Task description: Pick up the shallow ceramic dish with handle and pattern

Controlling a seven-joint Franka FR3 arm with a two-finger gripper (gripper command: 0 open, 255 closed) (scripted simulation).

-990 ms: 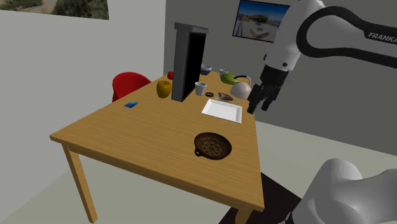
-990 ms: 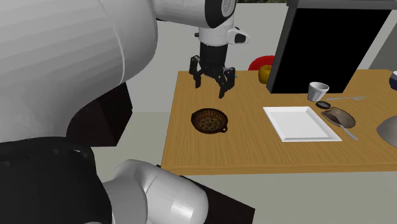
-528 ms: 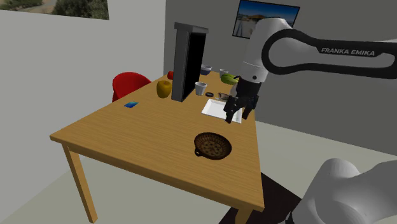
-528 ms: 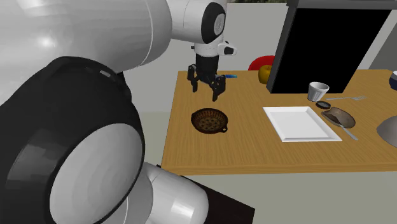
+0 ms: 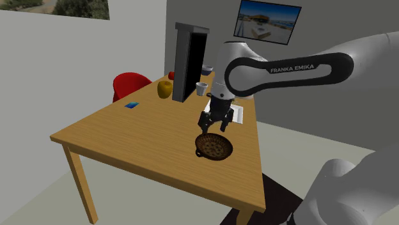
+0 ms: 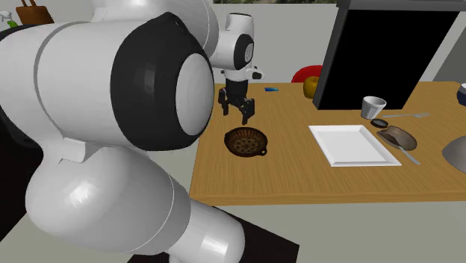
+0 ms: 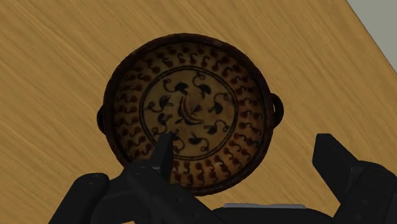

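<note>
I see the black gripper [image 6: 236,114] hanging over the wooden table [image 6: 284,175], fingers apart, just above the brown patterned dish [image 6: 245,141] — not touching it, a white plate [image 6: 351,144] well apart, at the second exterior view's right.

My arm [image 5: 374,51] is glossy white, built of rounded, swollen shells, with dark grey bands at the joints and one big round dark cap [image 6: 160,93]. White lettering [image 5: 297,67] on a dark band reads FRANKA EMIKA. My gripper [image 5: 214,126] is all black, with two blocky fingers [image 7: 331,153].
</note>
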